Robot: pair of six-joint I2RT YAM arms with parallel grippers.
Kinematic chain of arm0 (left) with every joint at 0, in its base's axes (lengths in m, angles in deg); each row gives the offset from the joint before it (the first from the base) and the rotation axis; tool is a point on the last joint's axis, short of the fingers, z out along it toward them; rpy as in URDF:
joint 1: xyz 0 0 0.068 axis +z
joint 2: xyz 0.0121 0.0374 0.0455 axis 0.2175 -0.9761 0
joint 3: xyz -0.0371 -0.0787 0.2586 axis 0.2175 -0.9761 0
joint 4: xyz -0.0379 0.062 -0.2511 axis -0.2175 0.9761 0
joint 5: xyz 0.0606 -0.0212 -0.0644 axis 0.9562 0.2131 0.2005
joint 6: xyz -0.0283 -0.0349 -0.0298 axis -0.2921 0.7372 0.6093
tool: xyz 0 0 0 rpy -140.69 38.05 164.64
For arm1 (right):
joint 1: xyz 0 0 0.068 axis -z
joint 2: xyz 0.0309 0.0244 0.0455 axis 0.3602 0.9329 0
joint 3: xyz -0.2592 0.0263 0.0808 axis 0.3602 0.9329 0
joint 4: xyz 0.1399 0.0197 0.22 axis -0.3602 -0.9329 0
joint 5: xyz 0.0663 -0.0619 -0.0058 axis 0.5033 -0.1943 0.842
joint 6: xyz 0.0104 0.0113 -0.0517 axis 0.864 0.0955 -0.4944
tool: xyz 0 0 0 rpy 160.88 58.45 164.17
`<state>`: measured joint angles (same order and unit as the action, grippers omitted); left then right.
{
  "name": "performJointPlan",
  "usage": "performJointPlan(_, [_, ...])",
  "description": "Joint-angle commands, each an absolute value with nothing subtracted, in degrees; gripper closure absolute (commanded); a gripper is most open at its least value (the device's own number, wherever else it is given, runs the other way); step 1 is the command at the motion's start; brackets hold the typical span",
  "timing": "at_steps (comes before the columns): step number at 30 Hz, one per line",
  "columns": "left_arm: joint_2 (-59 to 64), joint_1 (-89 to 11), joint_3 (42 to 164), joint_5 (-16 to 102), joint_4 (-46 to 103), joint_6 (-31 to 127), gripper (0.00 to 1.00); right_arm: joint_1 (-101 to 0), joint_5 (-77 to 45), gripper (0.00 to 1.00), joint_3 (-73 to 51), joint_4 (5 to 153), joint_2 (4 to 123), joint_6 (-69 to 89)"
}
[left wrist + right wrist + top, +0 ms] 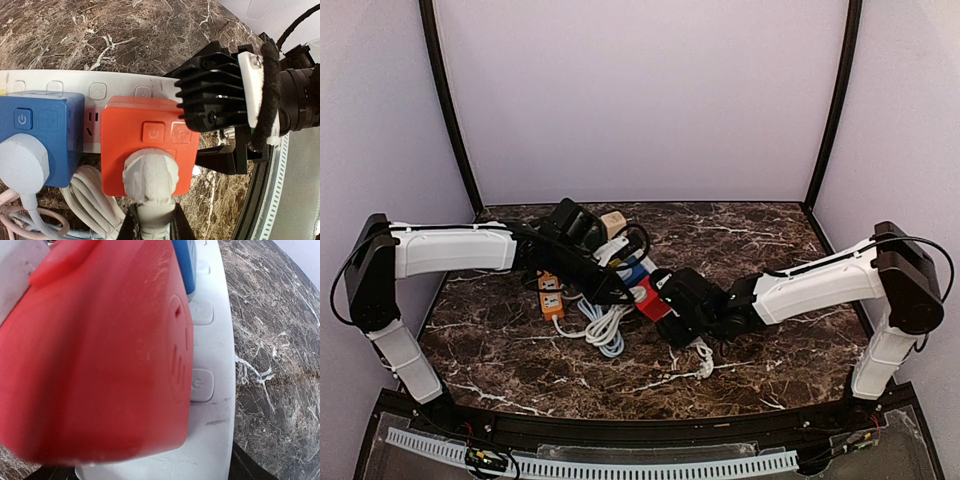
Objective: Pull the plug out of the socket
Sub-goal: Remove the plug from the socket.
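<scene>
Risk: red cube socket point(150, 125) lifts off white strip point(125, 82) along with white plug point(150, 172), seated in cube's front face, if right gripper point(662, 298) slips; its opening hidden, cannot tell. Left gripper point(155, 227) nearly shut, pinching plug neck; grip so far back may slide off.

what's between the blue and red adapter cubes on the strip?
Left wrist view: a bare outlet of the white power strip; blue cube and red cube sit apart.
</scene>
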<state>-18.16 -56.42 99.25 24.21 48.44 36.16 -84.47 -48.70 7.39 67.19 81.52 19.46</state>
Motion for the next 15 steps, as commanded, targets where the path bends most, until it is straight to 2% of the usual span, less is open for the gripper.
performJointPlan(1, [-16.9,-54.7,102.4,20.4,50.2,38.9,0.99,-85.0,-45.4,1.0,10.0,68.5,79.2,15.0])
performJointPlan(15, [-17.5,-53.5,103.8,18.8,52.1,39.9,0.99,-87.8,-47.8,1.0,12.2,69.9,79.0,11.5])
